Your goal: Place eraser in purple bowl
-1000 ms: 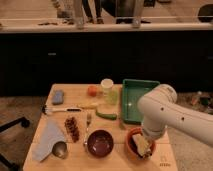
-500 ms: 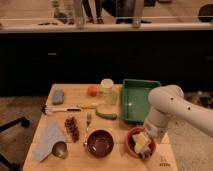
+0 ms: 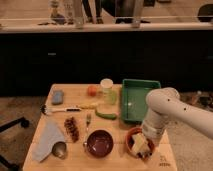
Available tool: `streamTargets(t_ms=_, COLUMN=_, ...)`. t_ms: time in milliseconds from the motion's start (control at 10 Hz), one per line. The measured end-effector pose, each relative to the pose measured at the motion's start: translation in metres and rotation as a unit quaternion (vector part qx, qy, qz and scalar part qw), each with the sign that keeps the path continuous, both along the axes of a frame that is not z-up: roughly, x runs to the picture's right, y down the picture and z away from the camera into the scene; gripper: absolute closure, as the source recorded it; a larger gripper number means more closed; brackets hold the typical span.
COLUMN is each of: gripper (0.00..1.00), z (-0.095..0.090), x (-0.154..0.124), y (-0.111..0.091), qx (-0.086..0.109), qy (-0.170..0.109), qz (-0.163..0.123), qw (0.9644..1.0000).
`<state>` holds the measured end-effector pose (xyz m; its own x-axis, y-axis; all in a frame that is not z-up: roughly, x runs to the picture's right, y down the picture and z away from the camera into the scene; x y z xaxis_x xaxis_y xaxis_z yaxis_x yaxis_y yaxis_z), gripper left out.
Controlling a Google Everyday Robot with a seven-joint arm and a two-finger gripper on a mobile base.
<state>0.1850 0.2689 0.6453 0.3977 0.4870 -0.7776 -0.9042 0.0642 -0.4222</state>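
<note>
No eraser can be made out in the round orange-red bowl [image 3: 130,135]. The gripper [image 3: 146,151] is held just over it, fingers spread wide. The glossy, dark purple bowl [image 3: 100,143] is set beside it on the wooden counter [image 3: 118,161].

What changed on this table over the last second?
The robot's arm swung a little right, then partly back. Its end effector stays low over the orange-red bowl. Nothing was visibly picked up or released. The purple bowl and green tray stayed put.
</note>
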Motion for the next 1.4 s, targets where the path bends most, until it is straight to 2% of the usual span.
streamTargets(t_ms=400, gripper=0.2, z=0.0, x=-0.001, y=0.002, qx=0.001, qy=0.001, qz=-0.006, qw=1.0)
streamTargets(t_ms=700, gripper=0.2, z=0.005, x=-0.01, y=0.01, qx=0.006, qy=0.014, qz=-0.027, qw=0.9995)
streamTargets(t_ms=900, gripper=0.2, z=0.01, x=-0.01, y=0.016, qx=0.006, qy=0.033, qz=-0.035, qw=0.9988)
streamTargets(t_ms=1400, gripper=0.2, z=0.035, x=-0.018, y=0.028, qx=-0.024, qy=0.04, qz=-0.047, qw=0.9978)
